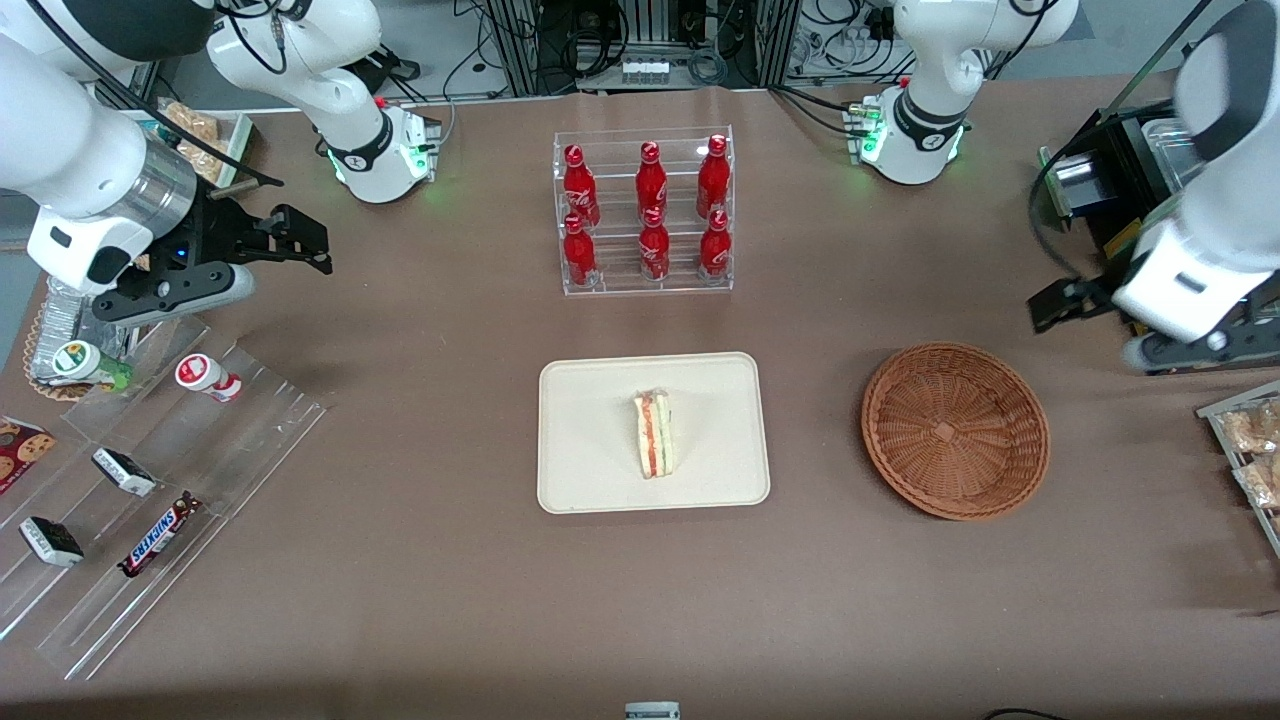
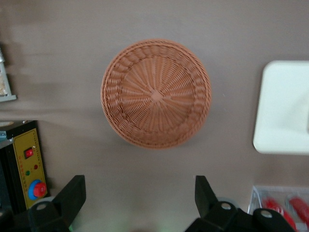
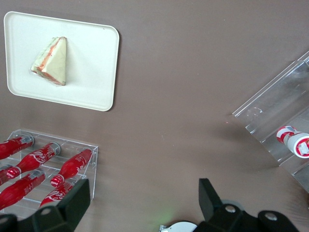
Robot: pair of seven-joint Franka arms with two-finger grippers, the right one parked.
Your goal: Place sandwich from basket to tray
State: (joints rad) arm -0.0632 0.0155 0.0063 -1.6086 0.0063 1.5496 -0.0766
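The sandwich (image 1: 655, 435) lies on the cream tray (image 1: 590, 440) at mid-table, its red and green filling edge showing; the right wrist view also holds the sandwich (image 3: 50, 62) and tray (image 3: 91, 58). The wicker basket (image 1: 955, 430) sits beside the tray toward the working arm's end, with nothing in it. My left gripper (image 1: 1062, 302) hangs raised above the table, a little farther from the front camera than the basket. In the left wrist view the gripper (image 2: 140, 193) is open and holds nothing, with the basket (image 2: 155, 93) and a corner of the tray (image 2: 285, 106) below it.
A clear rack of red bottles (image 1: 645, 215) stands farther back than the tray. A black control box (image 2: 29, 164) with a red button is near the gripper. Packaged pastries (image 1: 1250, 450) lie at the working arm's end, and an acrylic snack rack (image 1: 150, 480) at the parked arm's end.
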